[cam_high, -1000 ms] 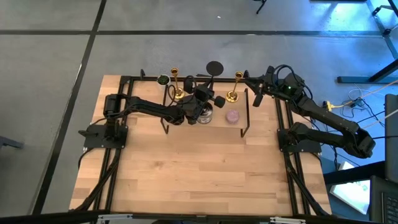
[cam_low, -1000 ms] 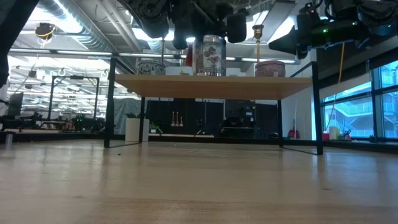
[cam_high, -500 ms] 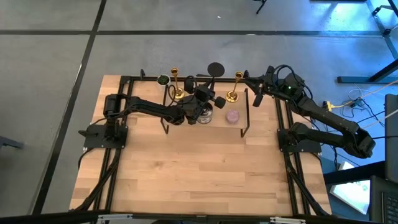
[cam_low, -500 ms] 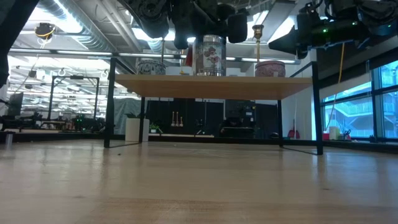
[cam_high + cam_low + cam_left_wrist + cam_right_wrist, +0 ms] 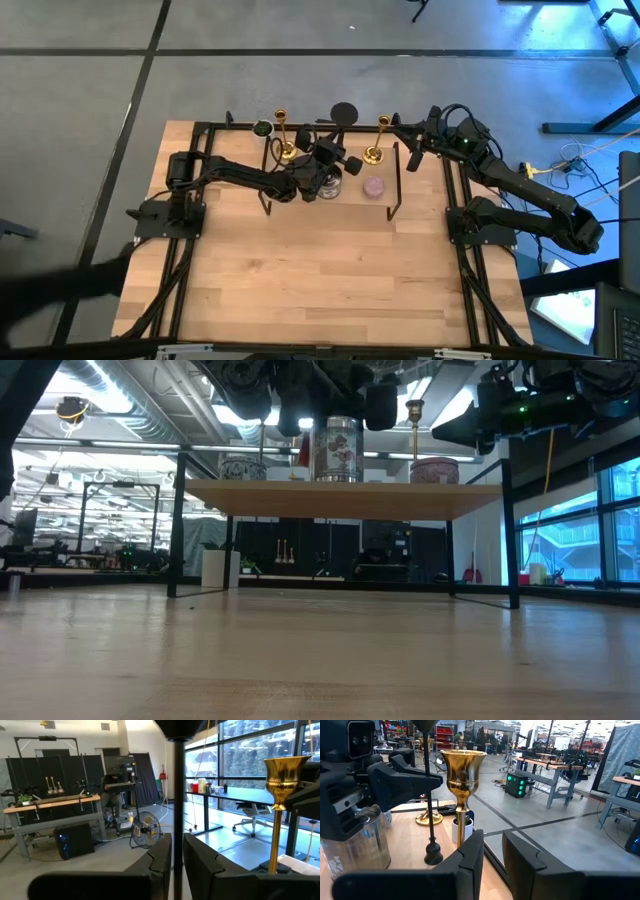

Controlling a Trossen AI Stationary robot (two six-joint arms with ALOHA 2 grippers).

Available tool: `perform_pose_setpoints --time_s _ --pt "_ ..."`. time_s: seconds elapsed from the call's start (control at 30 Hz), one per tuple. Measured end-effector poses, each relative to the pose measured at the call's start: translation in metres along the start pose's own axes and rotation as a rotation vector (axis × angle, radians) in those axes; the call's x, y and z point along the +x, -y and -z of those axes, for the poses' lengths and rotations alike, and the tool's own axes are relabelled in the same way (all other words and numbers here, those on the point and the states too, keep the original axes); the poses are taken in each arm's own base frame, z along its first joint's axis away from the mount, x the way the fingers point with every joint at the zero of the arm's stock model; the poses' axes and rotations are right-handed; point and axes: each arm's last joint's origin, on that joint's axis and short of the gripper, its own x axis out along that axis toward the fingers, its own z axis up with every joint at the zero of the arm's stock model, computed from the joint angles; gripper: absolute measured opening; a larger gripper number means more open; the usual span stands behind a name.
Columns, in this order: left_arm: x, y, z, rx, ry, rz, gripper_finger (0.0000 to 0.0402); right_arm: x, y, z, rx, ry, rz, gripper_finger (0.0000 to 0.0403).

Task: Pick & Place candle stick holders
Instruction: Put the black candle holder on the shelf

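Step in hand: you are handling the black candlestick with the left gripper. Judging by how things lie, neither gold candlestick is lifted yet.

Right gripper [image 5: 492, 835]: you are holding it narrow and empty, the fingers [image 5: 470, 860] standing slightly apart. It is hovering at the shelf's [image 5: 340, 495] far right corner.

Right candlestick, place: it is standing upright near the shelf's far right corner. The pink candle [image 5: 374, 186] is sitting nearer the shelf's front edge.

Candlestick to right gripper: the stem is rising just beyond the fingertips, a little to one side of the gap and not inside it. Nothing shows the fingers touching it.

Left gripper [image 5: 177, 837]: you are holding it narrow too, with a thin black rod [image 5: 177, 795] standing in the slit between the fingers. It is carrying a black candlestick upside down, by its stem. It is hanging over the middle of the shelf, above the tin [image 5: 328, 186].

Left candlestick [image 5: 283, 138]: it is standing upright near the shelf's far left corner, beside the left arm and apart from its fingertips.

Later move for the right candlestick, as a judgement: you are likely needing to spread the right fingers wider and shift sideways until the stem is sitting in the gap. Then close on the stem below the cup.

Risk, as a judgement: the right candlestick is looking tall and slim. A nudge from one finger could tip it off the far edge.
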Motion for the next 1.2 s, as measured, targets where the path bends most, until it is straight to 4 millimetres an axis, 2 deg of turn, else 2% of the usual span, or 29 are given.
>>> perform_pose_setpoints --time_s 0.7,0.97,1.13,1.2 --pt "-0.0021 0.0008 -0.0002 0.025 -0.005 -0.015 0.0078 0.0 -0.0001 -0.0002 -0.001 0.003 -0.005 0.0073" --pt "-0.002 0.0007 -0.0005 0.027 -0.004 -0.014 0.0057 0.0 -0.0001 -0.0003 -0.001 0.003 -0.006 0.0073" --pt "-0.002 0.002 -0.0008 0.03 0.008 0.031 0.001 0.0 -0.0002 -0.0003 -0.001 0.003 -0.007 0.0073" --pt "-0.002 0.0026 -0.001 0.03 0.012 0.05 0.0004 0.0 -0.0002 -0.0003 -0.001 0.003 -0.007 0.0073"
